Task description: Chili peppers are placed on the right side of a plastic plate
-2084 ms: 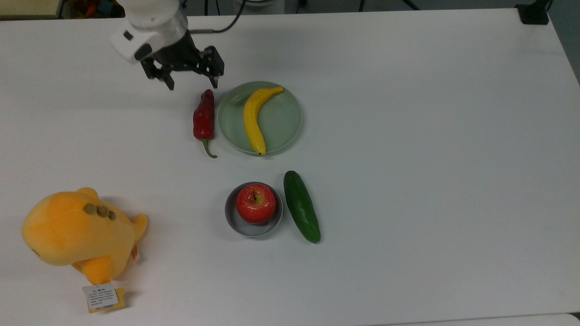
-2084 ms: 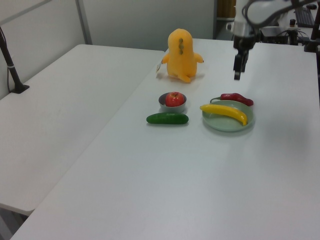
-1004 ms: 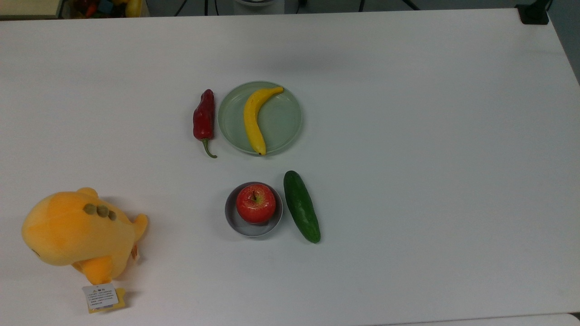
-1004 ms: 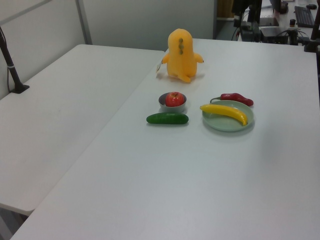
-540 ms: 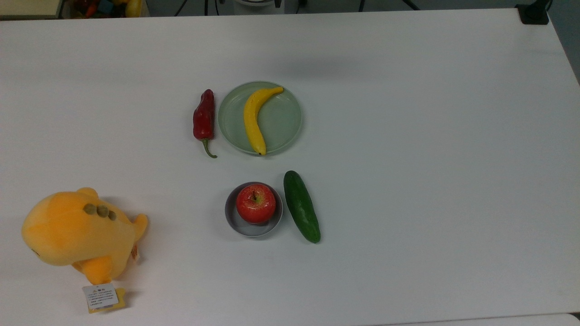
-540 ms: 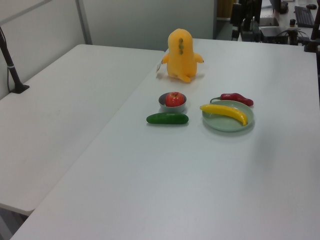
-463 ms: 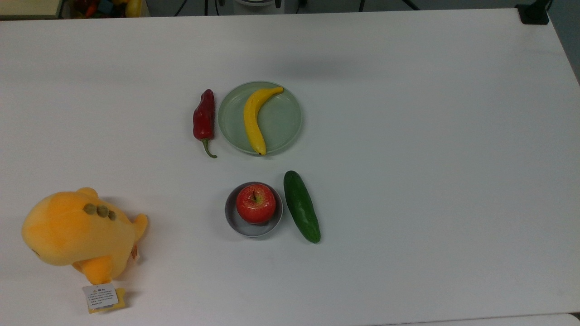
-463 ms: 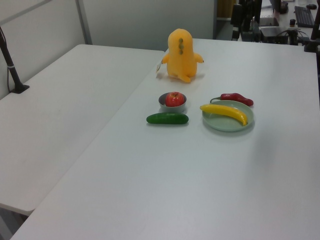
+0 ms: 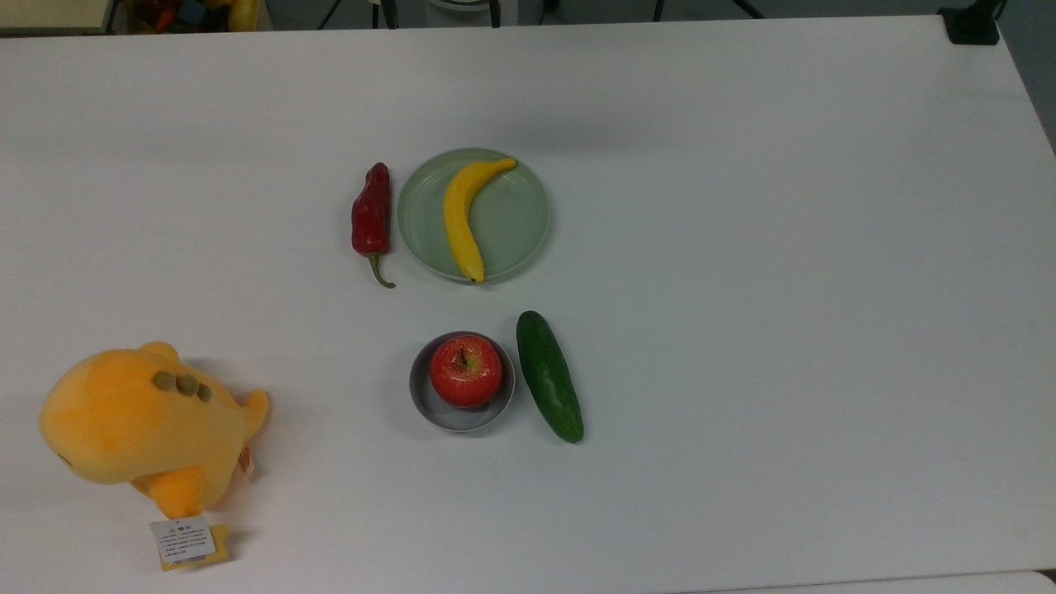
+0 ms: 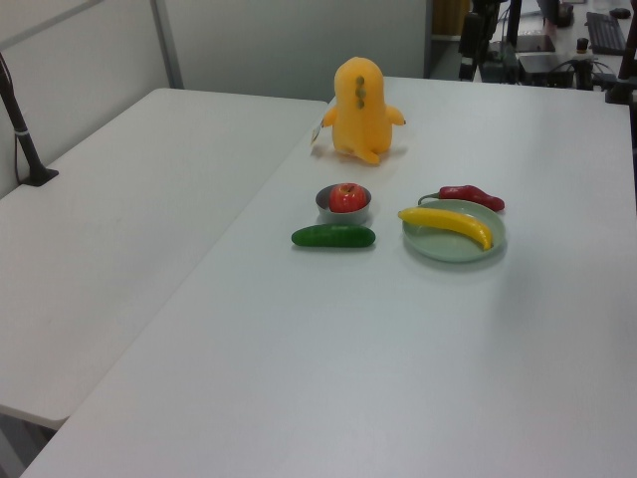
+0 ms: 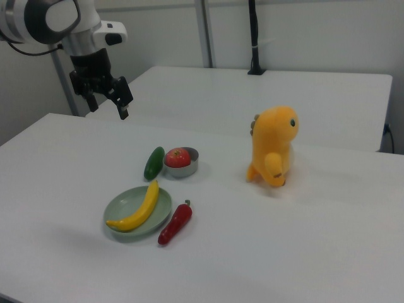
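Gripper [image 11: 107, 101] has lifted away, empty.

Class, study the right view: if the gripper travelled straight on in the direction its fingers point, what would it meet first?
The gripper hangs high, fingers open and pointing down. Straight down, it would probably meet bare white table first, to the right view's left of the cucumber; depth is uncertain.

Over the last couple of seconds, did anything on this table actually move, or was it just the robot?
Just the robot. Its tool was hovering above the chili peppers beside the plastic plate; it has since pulled up and away, and now hangs high, off to the right view's left. It took hold of nothing. The chili, banana, apple, cucumber and plush toy lie exactly as before.
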You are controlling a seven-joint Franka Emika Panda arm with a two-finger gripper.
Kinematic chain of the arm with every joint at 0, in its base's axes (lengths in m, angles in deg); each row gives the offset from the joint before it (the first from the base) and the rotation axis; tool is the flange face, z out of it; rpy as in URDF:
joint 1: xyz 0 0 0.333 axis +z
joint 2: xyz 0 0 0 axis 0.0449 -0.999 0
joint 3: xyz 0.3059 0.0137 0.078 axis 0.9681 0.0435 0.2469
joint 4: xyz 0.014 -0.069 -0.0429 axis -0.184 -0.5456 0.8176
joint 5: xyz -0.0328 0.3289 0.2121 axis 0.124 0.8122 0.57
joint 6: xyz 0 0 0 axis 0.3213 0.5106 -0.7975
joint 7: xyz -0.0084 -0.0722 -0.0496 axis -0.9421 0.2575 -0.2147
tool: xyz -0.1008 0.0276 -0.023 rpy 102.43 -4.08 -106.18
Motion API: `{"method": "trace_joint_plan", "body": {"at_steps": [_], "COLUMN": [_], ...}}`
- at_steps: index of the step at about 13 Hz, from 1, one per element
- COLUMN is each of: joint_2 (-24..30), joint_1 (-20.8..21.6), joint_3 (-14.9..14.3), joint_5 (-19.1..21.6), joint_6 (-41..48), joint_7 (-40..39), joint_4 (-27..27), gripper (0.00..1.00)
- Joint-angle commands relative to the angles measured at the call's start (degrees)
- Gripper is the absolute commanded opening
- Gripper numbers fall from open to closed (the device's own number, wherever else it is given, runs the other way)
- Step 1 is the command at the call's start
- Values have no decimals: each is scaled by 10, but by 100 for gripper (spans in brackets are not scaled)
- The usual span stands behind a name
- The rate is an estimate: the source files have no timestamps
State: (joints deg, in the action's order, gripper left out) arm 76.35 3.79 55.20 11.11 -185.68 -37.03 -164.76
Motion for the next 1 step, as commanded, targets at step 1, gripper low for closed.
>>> {"method": "trace_joint_plan", "body": {"at_steps": [1], "joint_2": [9], "joint_1": [3], "joint_3": [-4], "joint_5": [-9], "joint_6": [-13], "joint_7": [-8], "joint_4": [-12], "gripper": [100]}}
